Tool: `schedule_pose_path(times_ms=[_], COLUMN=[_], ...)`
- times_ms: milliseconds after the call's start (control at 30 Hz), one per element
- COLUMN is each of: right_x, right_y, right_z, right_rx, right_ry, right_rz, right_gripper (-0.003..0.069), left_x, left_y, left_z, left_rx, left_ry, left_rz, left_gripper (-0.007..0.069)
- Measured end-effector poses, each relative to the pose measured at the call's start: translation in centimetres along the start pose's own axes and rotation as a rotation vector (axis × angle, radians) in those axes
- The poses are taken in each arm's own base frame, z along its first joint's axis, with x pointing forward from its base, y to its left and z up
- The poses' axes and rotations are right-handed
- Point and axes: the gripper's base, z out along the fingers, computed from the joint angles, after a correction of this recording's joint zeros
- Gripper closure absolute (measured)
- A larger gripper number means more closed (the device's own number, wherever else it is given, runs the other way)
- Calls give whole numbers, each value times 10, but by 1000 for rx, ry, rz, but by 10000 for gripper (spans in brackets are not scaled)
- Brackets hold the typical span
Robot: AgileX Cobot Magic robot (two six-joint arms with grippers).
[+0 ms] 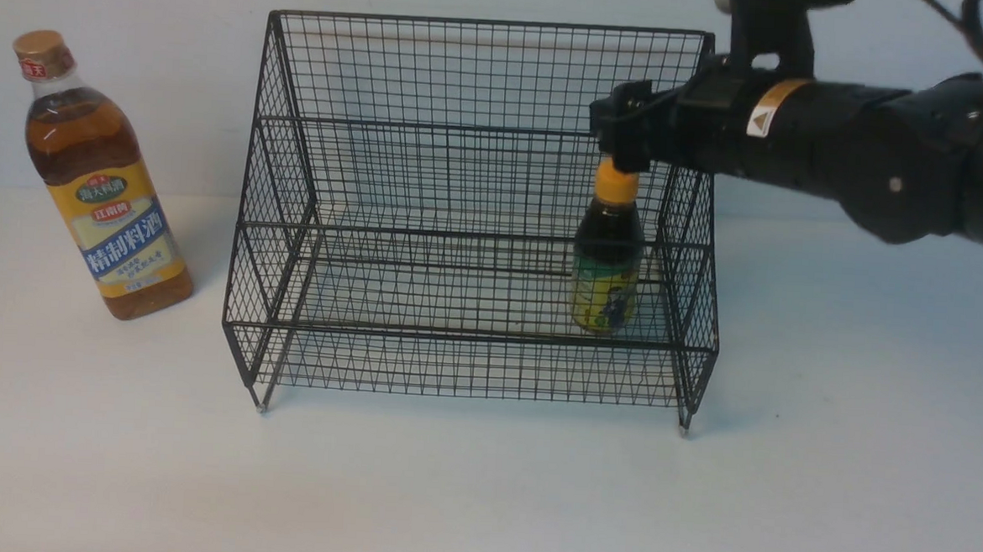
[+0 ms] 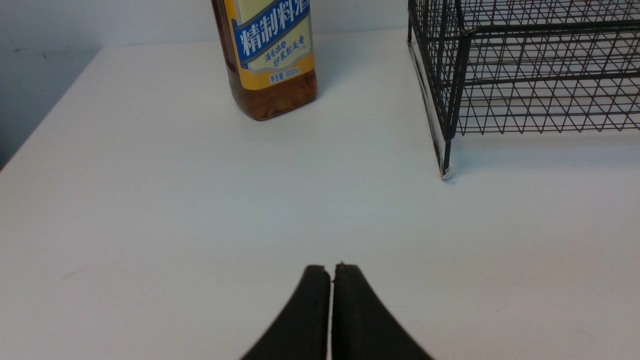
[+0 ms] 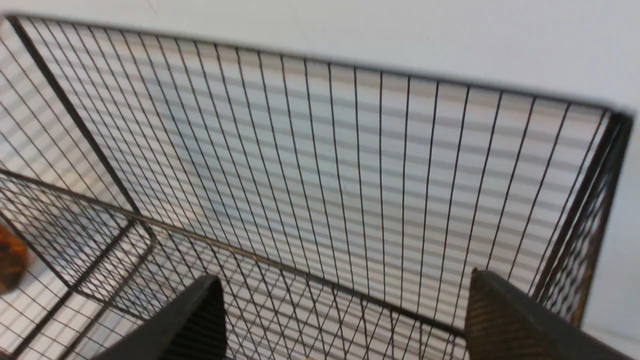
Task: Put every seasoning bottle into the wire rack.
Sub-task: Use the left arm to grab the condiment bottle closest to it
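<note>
The tall amber bottle (image 1: 114, 180) is standing on the white tabletop (image 1: 480, 494) to the left of the wire rack (image 1: 471, 338), apart from it and appearing tilted in the front view. Its gold cap (image 1: 43, 44) is sitting above a red neck band bearing white characters, of which 天 is readable. The yellow label (image 1: 120, 227) is carrying a dark green oval with pale characters ending in 天料酒, a red patch under it that seems to be reading 江南黄, and a broad blue diagonal band spelling out 精制料酒 in white. In the left wrist view the lower part of that label is coming up sharper: small blue writing on cream is ending in 炒菜就是香, and the yellow strip at the base is stating 净含量: 800mL.

The small dark bottle (image 1: 608, 248) is standing inside the rack, toward its right side, behind the front mesh. Its orange cap (image 1: 616, 182) is showing just under the right pincer (image 1: 621, 123). Its green and yellow label (image 1: 604, 294) is showing a dark figure, but the mesh is crossing it and the brand is too small to read.

The right pincer is holding its fingers wide apart, gripping nothing, at the upper right of the rack. On the right arm (image 1: 893, 154), an orange and white sticker (image 1: 775, 108) is showing a small triangle.

The left pincer (image 2: 332, 272) is closed, its tips meeting over the tabletop with nothing between them.
</note>
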Motion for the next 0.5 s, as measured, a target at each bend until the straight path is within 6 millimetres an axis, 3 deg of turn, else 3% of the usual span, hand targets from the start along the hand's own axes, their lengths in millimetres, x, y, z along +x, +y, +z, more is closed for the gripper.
schedule_pose_path(times_ms=[133, 233, 333, 400, 433, 467, 500], right_x=[-24, -49, -68, -76, -78, -80, -84], right_y=[1, 2, 1, 1, 1, 0, -1], right_z=[-34, -81, -128, -153, -160, -170, -192], right_rx=[5, 19, 39, 54, 57, 65, 79], right_ry=[-45, -105, -172, -202, -215, -223, -252], right_rz=[-30, -71, -110, -130, -134, -141, -154], right_gripper=[74, 106, 200, 289, 300, 349, 426], left_x=[0, 0, 0, 0, 0, 0, 0], left_y=[0, 0, 0, 0, 0, 0, 0], left_z=[0, 0, 0, 0, 0, 0, 0], left_rx=[0, 0, 0, 0, 0, 0, 0], left_ry=[0, 0, 0, 0, 0, 0, 0], left_rz=[0, 0, 0, 0, 0, 0, 0], left_gripper=[630, 630, 630, 630, 630, 630, 630])
